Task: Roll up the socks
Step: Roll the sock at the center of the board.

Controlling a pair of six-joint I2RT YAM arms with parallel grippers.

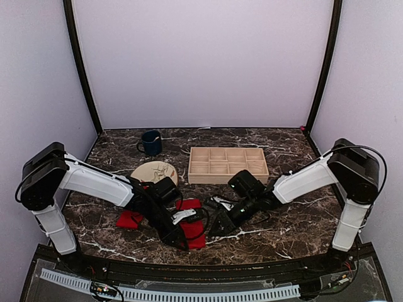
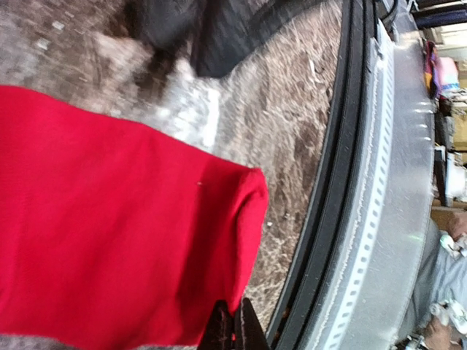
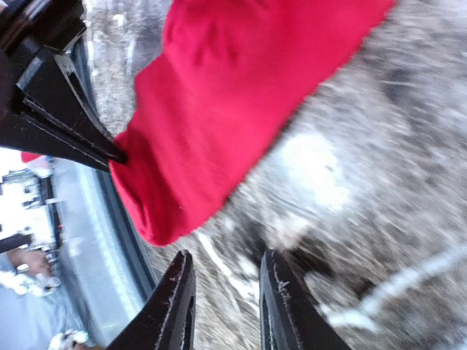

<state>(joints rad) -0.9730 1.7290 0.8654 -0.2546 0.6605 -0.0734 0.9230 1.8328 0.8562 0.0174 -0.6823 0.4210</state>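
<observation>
Top view: the socks (image 1: 194, 236), flat and bright red, are seen at lower centre on the dark veined bench (image 1: 283, 226). The left claw (image 1: 181, 244) and right claw (image 1: 211, 231) are set nose to nose over them. A patterned plate (image 1: 154, 171), a blue mug (image 1: 151, 143) and a compartmented wooden tray (image 1: 227, 165) are ranged behind.

Left wrist view: soft knit cloth fills the left of the frame. Its rounded corner is met at the bottom edge by the left claw, pressed together. Whether fabric is nipped cannot be told.

Right wrist view: the right claw (image 3: 225, 292) is held spread and empty, just off the sock's doubled end.

A limp hem is judged likely to slip free, and the claws, so near, could be knocked together.
</observation>
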